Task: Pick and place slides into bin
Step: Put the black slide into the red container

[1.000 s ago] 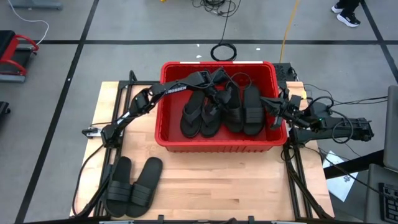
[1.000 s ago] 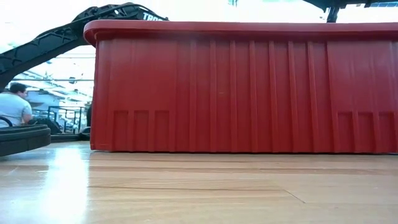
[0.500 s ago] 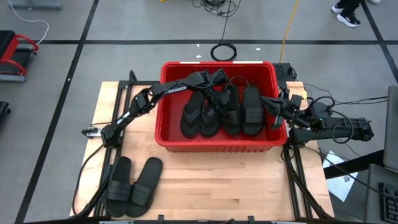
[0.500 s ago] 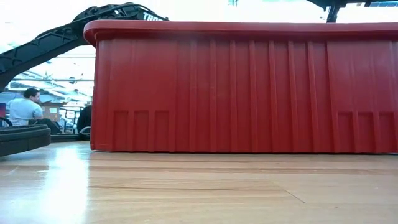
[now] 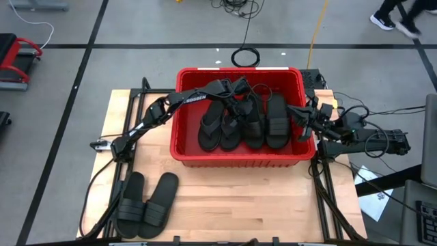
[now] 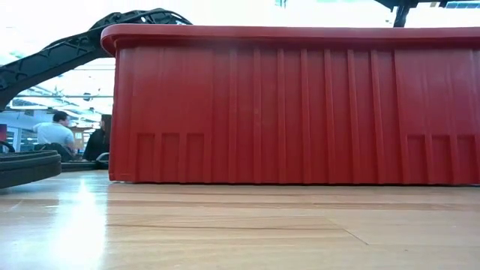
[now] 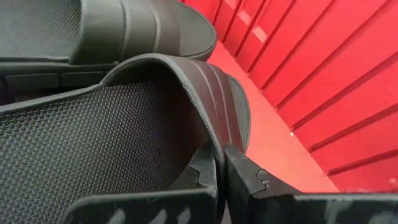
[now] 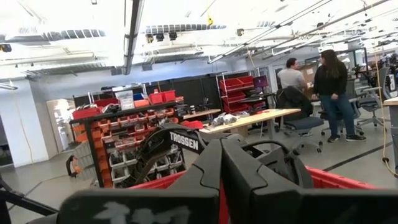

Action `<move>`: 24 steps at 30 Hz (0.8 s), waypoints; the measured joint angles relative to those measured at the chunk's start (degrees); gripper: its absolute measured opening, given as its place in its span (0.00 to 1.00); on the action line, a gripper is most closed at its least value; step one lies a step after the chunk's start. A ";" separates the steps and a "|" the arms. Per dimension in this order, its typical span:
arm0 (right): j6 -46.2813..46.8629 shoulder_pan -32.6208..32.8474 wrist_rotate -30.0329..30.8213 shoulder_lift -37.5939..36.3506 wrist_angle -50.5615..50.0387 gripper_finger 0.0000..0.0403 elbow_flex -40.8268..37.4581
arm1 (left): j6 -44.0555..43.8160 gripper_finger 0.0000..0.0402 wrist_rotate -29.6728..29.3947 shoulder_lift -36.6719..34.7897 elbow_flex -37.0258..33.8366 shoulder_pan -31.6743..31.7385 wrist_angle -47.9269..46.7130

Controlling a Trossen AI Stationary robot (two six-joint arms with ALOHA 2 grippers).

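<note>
From above, the red bin (image 5: 240, 156) sits at the far middle of the wooden table (image 5: 225, 205). Four black sandals lie side by side on its floor — two thin flip-flops (image 5: 220, 130) toward the left and two wide-strap slides (image 5: 268, 121) toward the right. Two more slides (image 5: 147, 203) lie together on the table near the front left corner, well apart from the bin. The left arm (image 5: 164, 109) reaches over the bin's left wall, and the left claw (image 5: 240, 108) is down among the sandals. The right claw (image 5: 295, 111) hangs at the bin's right rim, and the right arm stretches off past the table edge.

From table height, the bin's ribbed wall fills most of the picture. The left arm slants down over its rim. The edge of a slide (image 6: 28, 166) shows at the far left. People (image 6: 56, 133) stand in the room behind.

From the left wrist, the left claw's fingers (image 7: 249, 177) are closed, pinched together right at the ribbed strap of a slide (image 7: 211, 93). I cannot tell if they grip it. Another slide lies just beside it, and the bin's red wall is close by.

From the right wrist, the right claw's fingers (image 8: 245, 177) are pressed shut with nothing in them. The bin's rim shows just past them — and two people (image 8: 314, 84) stand by a desk far off.
</note>
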 joint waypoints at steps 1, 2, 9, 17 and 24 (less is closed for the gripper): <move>0.02 -0.02 0.02 0.00 0.00 0.00 0.00 | -0.17 0.00 -0.45 0.02 0.00 -0.11 0.03; 0.00 0.00 0.00 -0.02 0.00 0.00 0.00 | -0.02 0.00 -1.27 0.02 0.00 -0.27 0.09; 0.02 0.00 0.02 -0.02 0.00 0.00 0.00 | 1.51 0.00 -4.25 0.02 0.02 -0.99 0.50; 0.00 -0.01 0.00 -0.02 -0.02 0.00 0.00 | 4.33 0.03 -11.40 -0.20 0.07 -1.63 3.69; 0.00 -0.02 -0.04 -0.02 -0.02 0.00 0.00 | -0.16 0.18 -13.69 -0.62 0.07 -1.59 6.97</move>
